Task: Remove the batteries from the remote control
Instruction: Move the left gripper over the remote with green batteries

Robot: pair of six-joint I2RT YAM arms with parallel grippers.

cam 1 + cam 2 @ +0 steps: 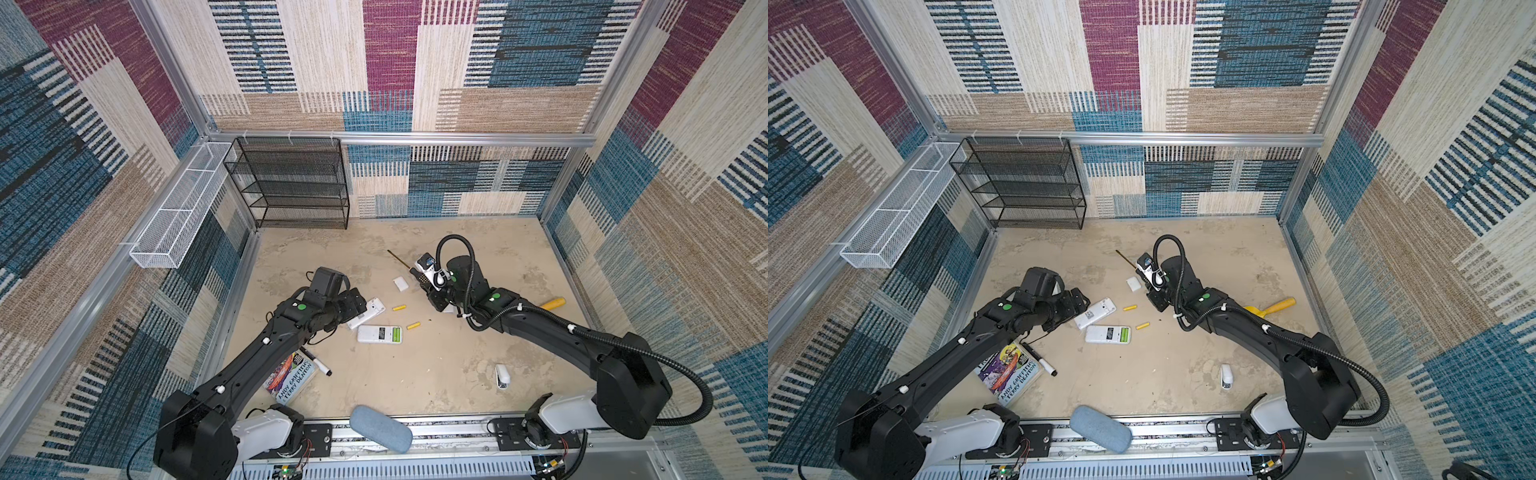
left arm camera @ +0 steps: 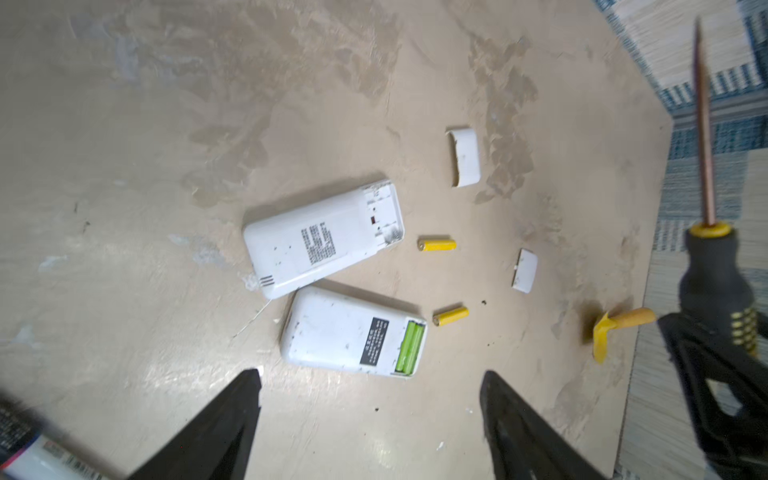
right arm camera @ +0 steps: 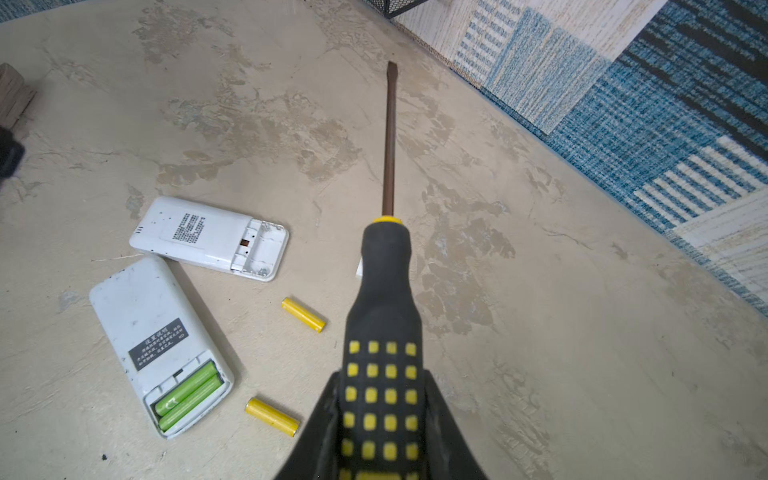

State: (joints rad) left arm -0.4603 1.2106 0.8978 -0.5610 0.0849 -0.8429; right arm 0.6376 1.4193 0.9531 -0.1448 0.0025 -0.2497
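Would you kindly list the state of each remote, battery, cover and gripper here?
Black-label remote, open, two green batteries inside.
Other remote, open, compartment empty.
Yellow batteries, both loose on table.
Covers, both off, lying on table.
Left gripper, open, empty.
Right gripper, shut on screwdriver.

Yellow batteries (image 2: 436, 244) loose — green pair (image 2: 409, 347) seated
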